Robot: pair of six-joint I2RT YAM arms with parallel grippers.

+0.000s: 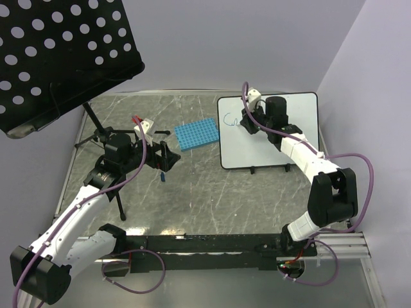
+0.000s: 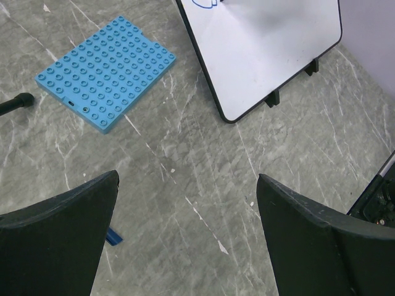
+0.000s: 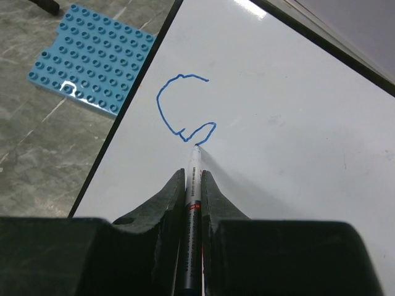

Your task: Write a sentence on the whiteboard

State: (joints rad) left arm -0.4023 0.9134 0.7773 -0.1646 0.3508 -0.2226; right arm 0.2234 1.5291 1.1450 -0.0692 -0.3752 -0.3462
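Note:
The whiteboard [image 1: 260,146] stands tilted at the back right of the table and also shows in the left wrist view [image 2: 271,55] and the right wrist view [image 3: 296,123]. Only the start of the sentence [image 3: 181,106] is on it: a blue "C" and a small curl, near the board's top left corner [image 1: 231,120]. My right gripper [image 3: 193,174] is shut on a marker [image 3: 195,185] whose tip touches the end of the blue stroke. My left gripper [image 2: 187,180] hangs open over bare table, left of the board [image 1: 166,157], with nothing between its fingers.
A blue studded plate [image 1: 196,134] lies flat just left of the whiteboard. A small dark blue piece [image 2: 114,237] lies on the table under the left gripper. A black perforated music stand [image 1: 58,51] overhangs the back left, its tripod legs [image 1: 119,204] on the table.

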